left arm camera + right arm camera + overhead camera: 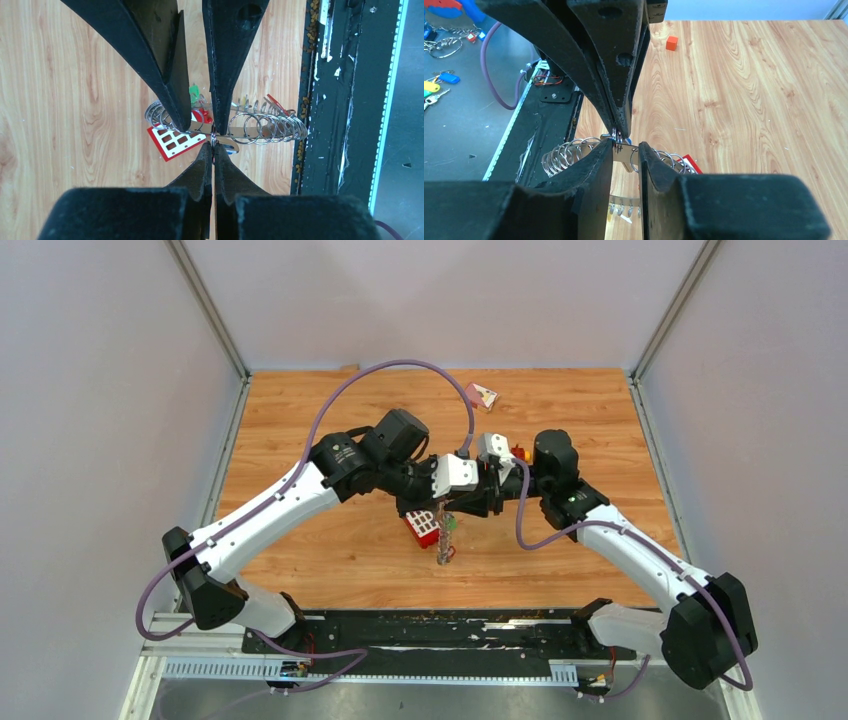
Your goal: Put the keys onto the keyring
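Keyring [260, 127] held on edge between both arms, just beside brick [172, 142]. Left gripper [213, 146] is pinched tight on one thin wire loop of it. Right gripper [625, 148] has its fingers apart around a flat metal piece; whether they press it cannot be told. Good practice, as judged: left holds firm while right closes squarely and feeds slowly along the wire. Long axis of the looped row runs from mid-table toward the near rail [345, 100].
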Controlling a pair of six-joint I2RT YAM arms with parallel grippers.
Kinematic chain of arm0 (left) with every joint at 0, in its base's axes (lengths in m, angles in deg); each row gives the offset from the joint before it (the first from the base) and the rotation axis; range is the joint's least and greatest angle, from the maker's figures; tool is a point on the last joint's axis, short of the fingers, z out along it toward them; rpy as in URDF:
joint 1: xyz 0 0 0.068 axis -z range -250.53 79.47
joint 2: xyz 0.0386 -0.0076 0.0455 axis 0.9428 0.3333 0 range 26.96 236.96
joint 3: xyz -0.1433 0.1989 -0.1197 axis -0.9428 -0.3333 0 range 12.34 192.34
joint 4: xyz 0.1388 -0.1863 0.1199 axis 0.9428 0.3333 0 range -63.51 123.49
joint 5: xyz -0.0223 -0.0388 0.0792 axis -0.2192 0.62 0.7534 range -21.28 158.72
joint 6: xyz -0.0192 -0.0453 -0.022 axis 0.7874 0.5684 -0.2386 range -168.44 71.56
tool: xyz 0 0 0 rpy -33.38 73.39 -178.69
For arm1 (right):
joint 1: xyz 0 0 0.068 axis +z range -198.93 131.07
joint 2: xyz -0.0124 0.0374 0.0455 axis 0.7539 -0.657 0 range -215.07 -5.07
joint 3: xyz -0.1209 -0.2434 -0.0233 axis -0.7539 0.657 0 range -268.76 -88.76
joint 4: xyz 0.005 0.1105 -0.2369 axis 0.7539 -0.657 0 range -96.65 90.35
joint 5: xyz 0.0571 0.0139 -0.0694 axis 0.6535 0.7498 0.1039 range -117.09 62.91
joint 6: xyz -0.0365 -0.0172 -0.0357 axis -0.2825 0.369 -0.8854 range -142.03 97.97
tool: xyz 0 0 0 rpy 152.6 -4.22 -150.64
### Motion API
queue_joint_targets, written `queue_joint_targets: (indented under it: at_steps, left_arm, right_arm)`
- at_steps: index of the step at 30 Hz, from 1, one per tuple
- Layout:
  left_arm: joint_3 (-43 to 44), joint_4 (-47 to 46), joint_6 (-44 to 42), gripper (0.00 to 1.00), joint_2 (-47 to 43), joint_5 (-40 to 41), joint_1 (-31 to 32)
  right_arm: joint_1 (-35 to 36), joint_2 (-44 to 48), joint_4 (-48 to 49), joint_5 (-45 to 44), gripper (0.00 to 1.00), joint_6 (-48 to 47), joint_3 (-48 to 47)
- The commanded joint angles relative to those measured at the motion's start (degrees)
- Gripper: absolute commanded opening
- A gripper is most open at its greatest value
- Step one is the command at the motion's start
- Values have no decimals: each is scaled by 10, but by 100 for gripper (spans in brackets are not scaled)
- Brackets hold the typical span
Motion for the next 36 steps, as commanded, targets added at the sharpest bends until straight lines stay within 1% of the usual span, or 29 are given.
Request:
queue_joint_targets:
  at_steps: [1,4,13,16,18,21,28,32,36]
  left_arm:
    - [9,-33,12,0,-11,-22,2]
    - [7,-35,13,0,-12,-23,2]
    - [-2,-46,16,0,-12,-18,2]
    - [-4,-51,16,1,-15,-16,1]
    - [-8,-54,13,8,-20,-15,-2]
    - [-24,-65,1,21,-36,-21,-12]
    - [-88,-116,-34,34,-91,-32,-42]
    - [-119,-149,-28,37,-102,-46,-46]
    - [-147,-188,-4,38,-105,-95,-46]
  right_arm:
    - [1,-5,29,17,25,11,3]
    - [0,-4,32,18,21,15,3]
    - [0,-3,49,21,0,37,4]
    - [1,2,42,15,0,33,-1]
    - [-1,8,25,12,0,21,-8]
    - [-4,19,3,14,0,8,-21]
    - [-16,36,-12,29,0,4,-32]
    - [-18,39,-16,31,0,0,-34]
    - [-19,39,-19,31,0,-2,-35]
